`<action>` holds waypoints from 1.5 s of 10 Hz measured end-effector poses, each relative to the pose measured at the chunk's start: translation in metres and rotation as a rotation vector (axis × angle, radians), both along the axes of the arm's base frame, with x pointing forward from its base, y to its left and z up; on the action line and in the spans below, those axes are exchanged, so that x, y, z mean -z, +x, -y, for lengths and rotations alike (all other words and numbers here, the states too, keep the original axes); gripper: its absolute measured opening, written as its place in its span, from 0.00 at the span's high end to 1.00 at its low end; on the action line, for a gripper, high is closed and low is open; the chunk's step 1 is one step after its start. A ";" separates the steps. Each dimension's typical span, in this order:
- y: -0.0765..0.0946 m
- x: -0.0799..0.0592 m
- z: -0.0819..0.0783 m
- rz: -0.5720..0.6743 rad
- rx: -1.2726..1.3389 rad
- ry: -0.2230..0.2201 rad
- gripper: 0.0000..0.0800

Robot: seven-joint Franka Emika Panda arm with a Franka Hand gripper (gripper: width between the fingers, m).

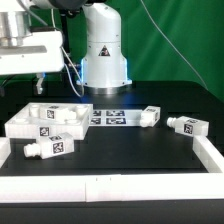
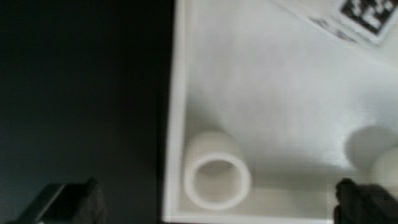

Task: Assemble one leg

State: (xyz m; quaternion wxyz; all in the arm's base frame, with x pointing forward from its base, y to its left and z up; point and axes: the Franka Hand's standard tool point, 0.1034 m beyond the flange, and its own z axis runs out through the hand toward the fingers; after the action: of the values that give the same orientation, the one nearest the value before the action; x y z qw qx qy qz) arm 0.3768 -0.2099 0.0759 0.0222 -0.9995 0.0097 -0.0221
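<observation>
Three legs lie on the black table in the exterior view: one leg (image 1: pixel 50 147) in front of the big white panel with round holes (image 1: pixel 30 124), one leg (image 1: pixel 150 115) next to the marker board, and one leg (image 1: pixel 188 126) at the exterior view's right. My gripper (image 1: pixel 40 84) hangs above the panel at the exterior view's left. In the wrist view my gripper (image 2: pixel 217 207) is open and empty, one dark fingertip (image 2: pixel 71 203) over the table and the other over the panel (image 2: pixel 267 90), above a round hole (image 2: pixel 217 181). A leg on the panel shows at the top right in the wrist view.
The marker board (image 1: pixel 108 117) lies to the right of the panel, in front of the robot base (image 1: pixel 104 55). A low white wall (image 1: pixel 110 190) runs along the table's near edge and up the exterior view's right (image 1: pixel 207 152).
</observation>
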 end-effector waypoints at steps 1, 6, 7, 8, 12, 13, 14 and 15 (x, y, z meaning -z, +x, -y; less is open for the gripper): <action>0.001 0.000 -0.002 -0.001 -0.005 0.000 0.19; -0.007 0.034 0.006 -0.075 0.192 -0.004 0.19; -0.011 0.043 0.010 -0.095 0.214 0.005 0.19; -0.013 0.052 0.012 -0.116 0.219 0.009 0.19; -0.019 0.067 0.012 -0.130 0.209 -0.009 0.19; -0.019 0.067 0.012 -0.130 0.209 -0.009 0.19; -0.020 0.067 0.012 -0.131 0.209 -0.009 0.40; -0.020 0.067 0.012 -0.131 0.209 -0.009 0.59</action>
State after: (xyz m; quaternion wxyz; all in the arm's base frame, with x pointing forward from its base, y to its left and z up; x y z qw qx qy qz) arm 0.3570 -0.2214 0.0086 0.0148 -0.9924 0.1150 0.0411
